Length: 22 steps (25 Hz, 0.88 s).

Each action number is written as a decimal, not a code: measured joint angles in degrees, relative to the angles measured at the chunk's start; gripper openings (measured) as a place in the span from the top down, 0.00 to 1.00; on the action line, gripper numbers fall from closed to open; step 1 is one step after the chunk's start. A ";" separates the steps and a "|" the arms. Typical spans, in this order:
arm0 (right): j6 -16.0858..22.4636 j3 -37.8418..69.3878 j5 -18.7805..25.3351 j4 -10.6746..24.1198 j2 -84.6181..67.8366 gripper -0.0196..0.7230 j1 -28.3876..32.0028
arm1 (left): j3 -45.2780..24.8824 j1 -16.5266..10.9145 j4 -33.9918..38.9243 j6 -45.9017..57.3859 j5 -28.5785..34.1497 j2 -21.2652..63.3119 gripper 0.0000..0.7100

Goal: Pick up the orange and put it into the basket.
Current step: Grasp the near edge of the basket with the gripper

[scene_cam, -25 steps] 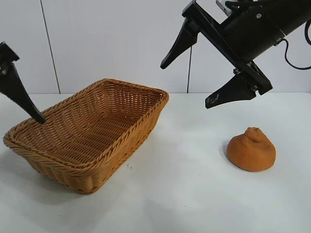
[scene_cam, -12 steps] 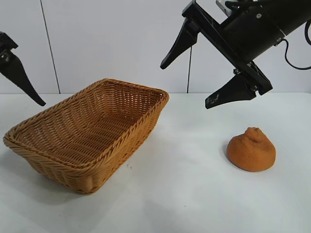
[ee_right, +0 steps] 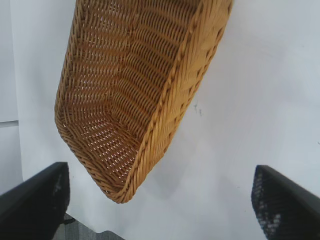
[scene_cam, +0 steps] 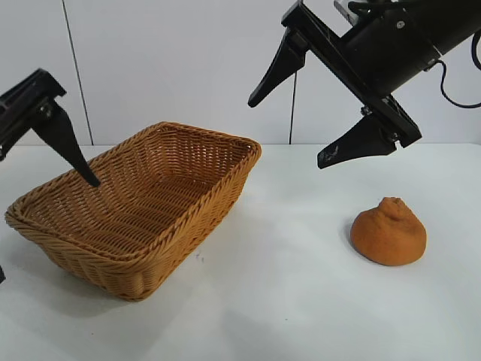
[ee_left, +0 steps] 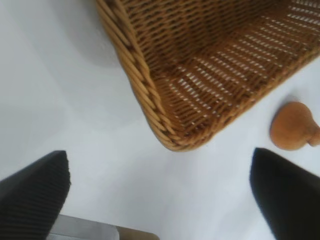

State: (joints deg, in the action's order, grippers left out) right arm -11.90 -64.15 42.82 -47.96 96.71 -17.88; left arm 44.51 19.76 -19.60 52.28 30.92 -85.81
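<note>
Exterior: orange (scene_cam: 388,232) on table, apart from basket (scene_cam: 218,197); right wrist view misses it. Both end effectors spread, empty.

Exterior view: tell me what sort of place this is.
Probably a robot lab test bench, not a home: a bare white table against plain white wall panels, two black robot arms, and only a basket and an orange set out.

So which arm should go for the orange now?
Probably right. The right claw hangs open above the table, just up and left of the orange. The left claw, also open, sits at the far side of the basket, which stands between it and the fruit.
</note>
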 joint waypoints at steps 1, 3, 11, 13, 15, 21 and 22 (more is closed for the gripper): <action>0.00 0.00 0.00 0.00 0.00 0.06 0.00 | 0.27 0.00 0.92 1.31 -0.18 -0.59 0.02; 0.00 0.00 0.00 0.00 0.00 0.06 0.00 | 0.27 0.37 1.87 3.87 -0.65 -1.76 0.02; 0.00 0.00 0.00 0.00 0.00 0.06 0.00 | 2.36 4.66 5.21 10.61 -4.35 -6.02 0.03; 0.00 0.00 0.00 0.00 0.00 0.06 0.00 | 3.95 4.66 6.94 10.95 -4.45 -7.48 0.04; 0.00 0.00 0.00 0.00 0.00 0.06 0.00 | 5.69 4.66 8.65 11.22 -4.45 -9.17 0.05; 0.00 0.00 0.00 0.00 0.00 0.06 0.00 | 7.74 3.78 11.95 14.16 -4.68 -14.89 0.05; 0.00 0.00 0.00 0.00 0.00 0.06 0.00 | 7.76 3.59 12.36 14.59 -4.68 -15.73 0.05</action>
State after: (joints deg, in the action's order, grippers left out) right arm -11.90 -64.15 42.82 -47.96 96.71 -17.88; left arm 52.27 23.35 -7.24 66.87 26.24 -101.53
